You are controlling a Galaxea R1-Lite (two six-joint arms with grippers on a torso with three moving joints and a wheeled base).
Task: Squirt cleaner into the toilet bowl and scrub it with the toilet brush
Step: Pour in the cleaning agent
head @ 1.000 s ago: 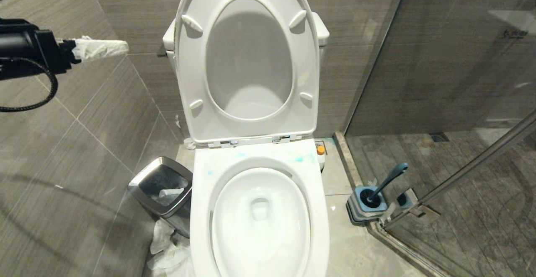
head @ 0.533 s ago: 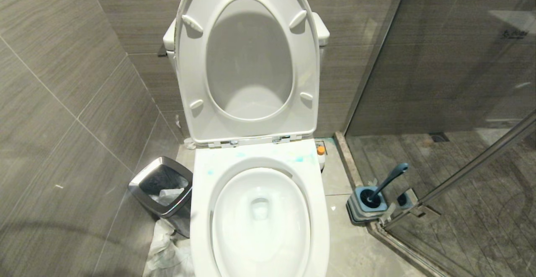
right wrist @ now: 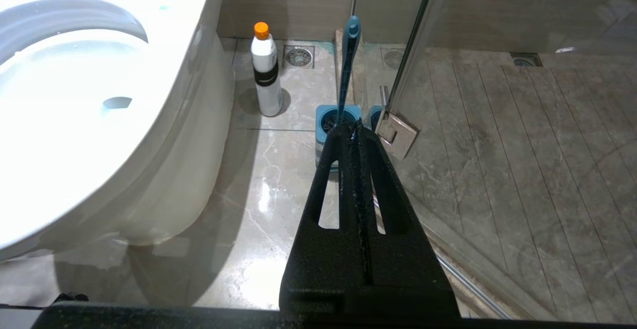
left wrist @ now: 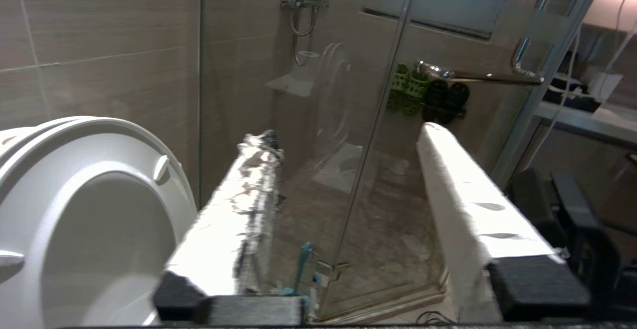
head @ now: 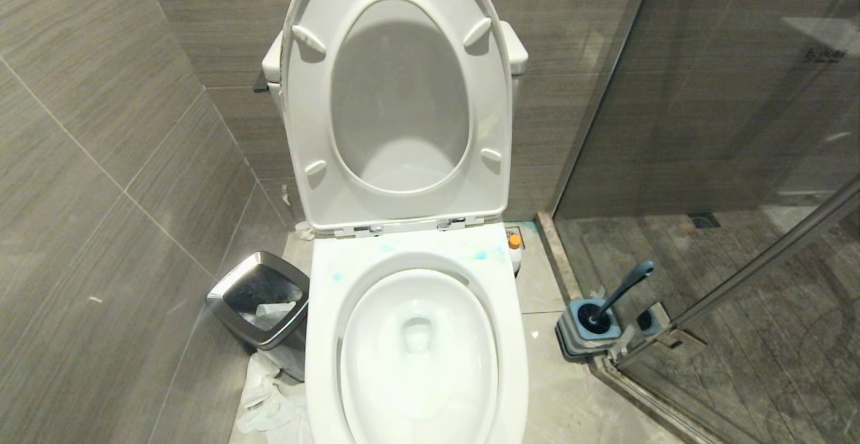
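The toilet bowl (head: 416, 336) stands open for scrubbing, its seat up. The toilet brush (right wrist: 347, 65) rests in its holder (right wrist: 331, 122); the right end effector (right wrist: 354, 127) is closed and empty, and the left end effector (left wrist: 343, 169) is parted and empty.

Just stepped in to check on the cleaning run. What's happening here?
Nothing is being handled right now. The toilet bowl stands with seat and lid up, turquoise cleaner smears on its rim. The toilet brush sits in its holder by the shower glass. The left gripper is empty, fingers apart; the right gripper is shut and empty, low beside the bowl.
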